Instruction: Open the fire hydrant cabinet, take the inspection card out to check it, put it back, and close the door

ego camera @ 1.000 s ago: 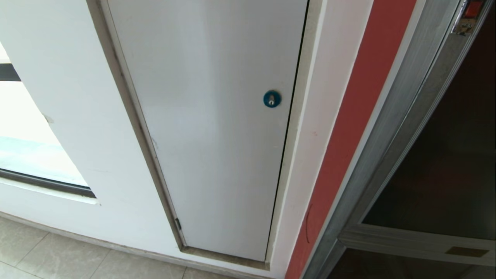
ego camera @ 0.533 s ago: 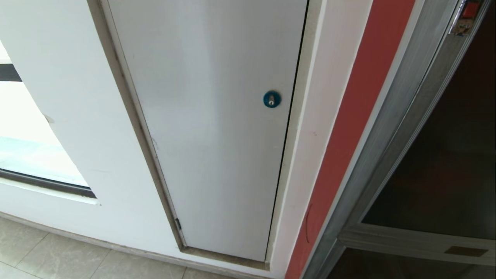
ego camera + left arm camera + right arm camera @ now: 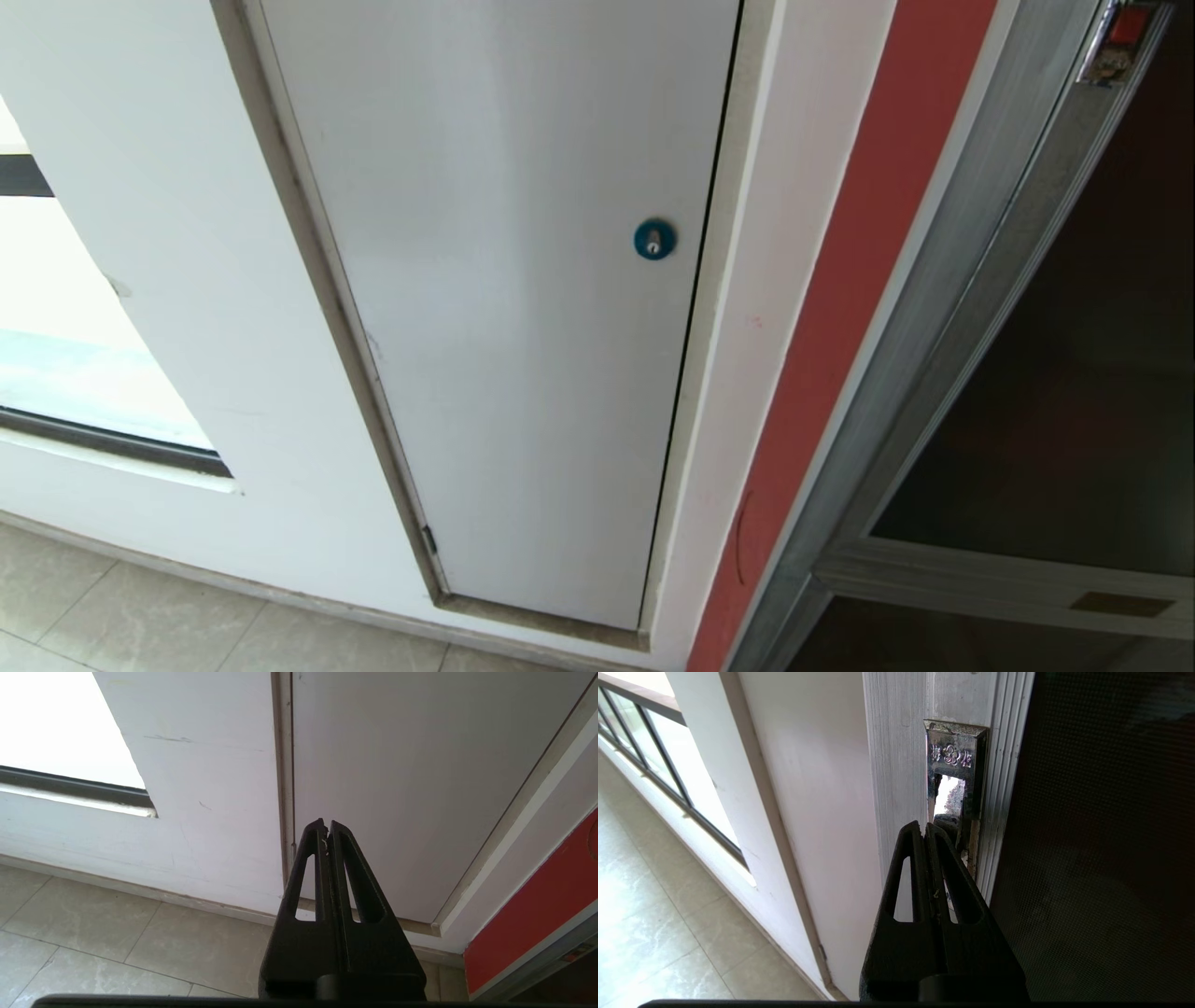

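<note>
The door (image 3: pixel 1074 373) is a dark tinted glass pane in a silver frame at the right edge of the head view, with a small orange-red latch (image 3: pixel 1123 26) at its top corner. The fire hydrant cabinet's silver frame (image 3: pixel 943 280) runs beside it; its inside and the inspection card are hidden. In the right wrist view my right gripper (image 3: pixel 924 828) is shut and empty, its tips just below the metal latch plate (image 3: pixel 955 756) on the door stile, beside the glass (image 3: pixel 1101 858). My left gripper (image 3: pixel 326 826) is shut and empty, low before the white panel.
A white panel (image 3: pixel 523 280) with a round blue lock (image 3: pixel 654 239) fills the middle of the head view, with a red wall strip (image 3: pixel 840 327) to its right. A window (image 3: pixel 56 355) lies at the left, and pale floor tiles (image 3: pixel 140 625) lie below.
The latch and the door's stile have shifted slightly left in the head view. The wall and white panel have stayed where they were.
</note>
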